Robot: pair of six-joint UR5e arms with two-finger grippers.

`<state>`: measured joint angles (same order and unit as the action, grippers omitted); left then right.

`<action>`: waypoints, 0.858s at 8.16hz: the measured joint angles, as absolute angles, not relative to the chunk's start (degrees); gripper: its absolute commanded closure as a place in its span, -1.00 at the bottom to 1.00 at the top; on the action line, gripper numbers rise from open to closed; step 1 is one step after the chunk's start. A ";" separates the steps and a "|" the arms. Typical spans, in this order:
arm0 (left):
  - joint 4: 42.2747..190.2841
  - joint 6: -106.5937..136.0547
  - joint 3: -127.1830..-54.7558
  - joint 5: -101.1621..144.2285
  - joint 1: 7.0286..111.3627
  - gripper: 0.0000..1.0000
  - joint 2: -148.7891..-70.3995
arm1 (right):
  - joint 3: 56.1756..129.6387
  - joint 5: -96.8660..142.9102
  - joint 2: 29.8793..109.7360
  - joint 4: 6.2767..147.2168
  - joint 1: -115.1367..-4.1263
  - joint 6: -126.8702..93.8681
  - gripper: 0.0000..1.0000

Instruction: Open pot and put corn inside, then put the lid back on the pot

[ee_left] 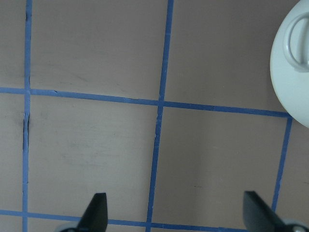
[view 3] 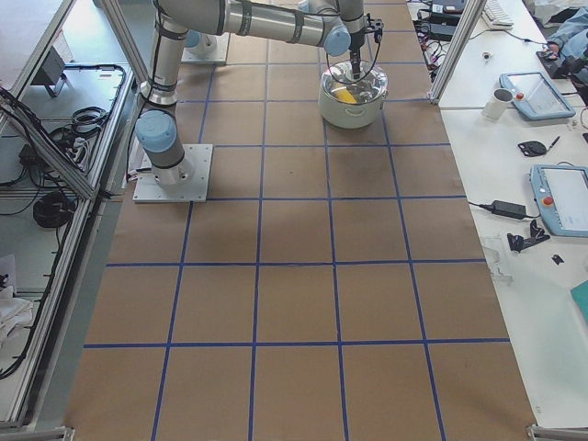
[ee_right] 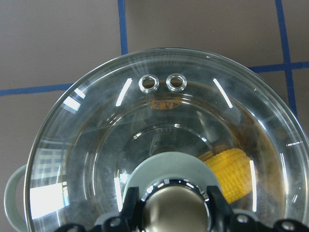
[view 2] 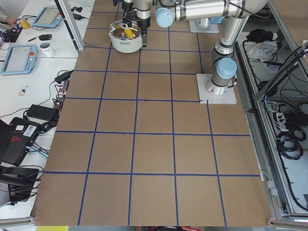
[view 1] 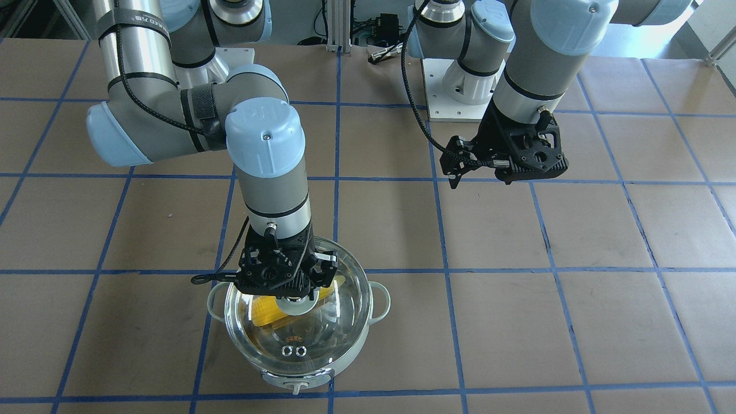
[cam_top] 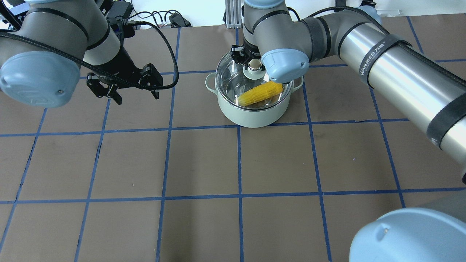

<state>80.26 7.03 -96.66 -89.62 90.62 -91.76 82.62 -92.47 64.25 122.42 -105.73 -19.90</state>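
Note:
The mint-green pot (cam_top: 255, 117) stands at the far middle of the table; it also shows in the front view (view 1: 348, 368). The yellow corn (cam_top: 263, 93) lies inside it, seen through the glass in the front view (view 1: 266, 313) and the right wrist view (ee_right: 231, 172). The clear glass lid (view 1: 330, 333) covers the pot, its two vent rings toward the front knob. My right gripper (ee_right: 176, 209) is shut on the lid's ball knob (cam_top: 255, 64), a finger on each side. My left gripper (cam_top: 136, 97) hovers open and empty over bare table to the pot's left.
The brown table carries a grid of blue tape lines (cam_top: 238, 163). In the left wrist view the pot's loop handle (ee_left: 295, 46) shows at the upper right edge. Side benches hold tablets, a mug (view 3: 501, 103) and cables beyond the table's ends.

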 measured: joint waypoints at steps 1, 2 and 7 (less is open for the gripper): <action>80.25 7.01 -96.71 -89.66 90.61 -1.00 -91.76 | 82.62 -92.50 64.33 122.26 -105.73 -20.12 0.42; 80.25 6.91 -96.74 -89.77 90.62 -1.00 -91.77 | 82.62 -92.53 64.38 122.04 -105.77 -20.32 0.42; 80.33 7.14 -96.76 -89.67 90.62 -1.00 -92.42 | 82.62 -92.48 64.30 121.67 -105.99 -20.76 0.41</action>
<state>80.33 7.14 -96.76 -89.67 90.62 -92.42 82.62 -92.48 64.30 121.67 -105.99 -20.76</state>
